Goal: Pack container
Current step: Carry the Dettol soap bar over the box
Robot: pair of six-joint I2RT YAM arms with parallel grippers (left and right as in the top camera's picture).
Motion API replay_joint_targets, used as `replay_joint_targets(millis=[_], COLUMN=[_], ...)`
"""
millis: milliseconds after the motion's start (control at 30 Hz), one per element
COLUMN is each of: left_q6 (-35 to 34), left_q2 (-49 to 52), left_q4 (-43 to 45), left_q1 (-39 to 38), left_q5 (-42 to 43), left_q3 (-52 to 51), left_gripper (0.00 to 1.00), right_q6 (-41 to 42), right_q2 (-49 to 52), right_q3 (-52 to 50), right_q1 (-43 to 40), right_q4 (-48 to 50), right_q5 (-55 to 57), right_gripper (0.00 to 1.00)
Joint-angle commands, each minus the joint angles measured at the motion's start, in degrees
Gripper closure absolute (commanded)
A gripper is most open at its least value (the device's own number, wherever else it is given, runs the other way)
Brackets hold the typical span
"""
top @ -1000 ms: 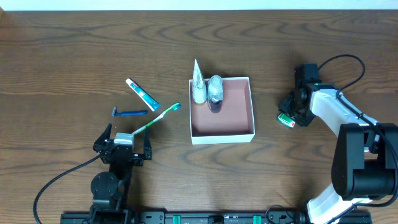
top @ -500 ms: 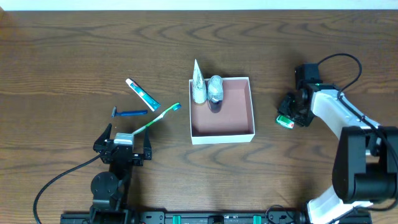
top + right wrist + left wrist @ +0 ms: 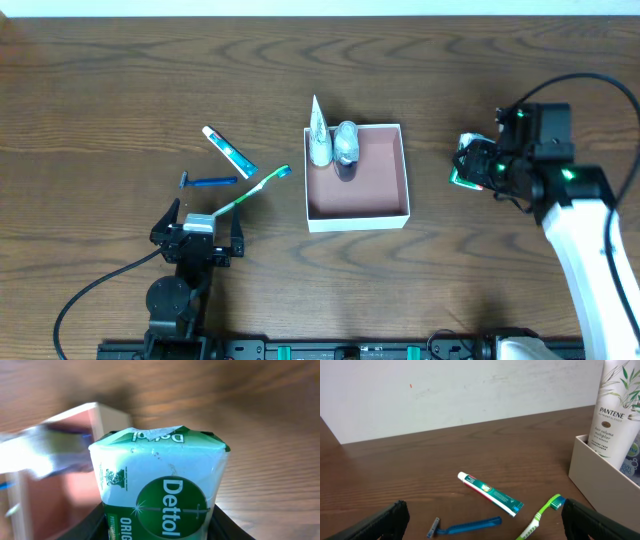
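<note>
Overhead and wrist views of a dark, wood-grained table (image 3: 120, 80) set against a plain white wall (image 3: 445, 390); the wall bears a small red mark.

The container (image 3: 375, 182) sits near the table's centre, its white walls enclosing a pinkish-brown floor. A white Pantene tube (image 3: 318, 135) and a grey-blue bottle (image 3: 346, 145) stand upright, side by side, in its far left corner. The rest of the floor is bare.

Left of the container, well apart from it, lie a toothpaste tube (image 3: 229, 151) and a blue razor (image 3: 208, 182). A green toothbrush (image 3: 255, 188) lies diagonally, its head nearest the container and its handle running towards the left gripper (image 3: 200, 222).

The left gripper is held well above the table's near edge. Its fingers (image 3: 375, 522) are spread wide, with nothing clasped between them.

The right gripper (image 3: 472, 165) is right of the container and apart from it. It is closed around a green and white Dettol soap (image 3: 162, 490). In the right wrist view the container appears blurred behind the soap.

A black cable (image 3: 90, 290) loops out to the left from the left gripper.
</note>
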Motion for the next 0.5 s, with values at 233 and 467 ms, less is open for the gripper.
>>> replay_joint_targets(millis=[233, 467], left_q6=[0.7, 0.7], left_q2=[0.0, 0.0], left_q4=[-2.0, -2.0], left_q1=[-0.1, -0.1], left_q5=[-0.5, -0.5], left_q3=[-1.1, -1.1], left_gripper=[0.02, 0.02], right_q6=[1.8, 6.3], right_q2=[-7.6, -3.7], right_q3=[1.4, 1.4], right_q1=[10.8, 24.5], right_q4=[-0.3, 5.1], right_q5=[-7.4, 4.2], right_gripper=[0.72, 0.73])
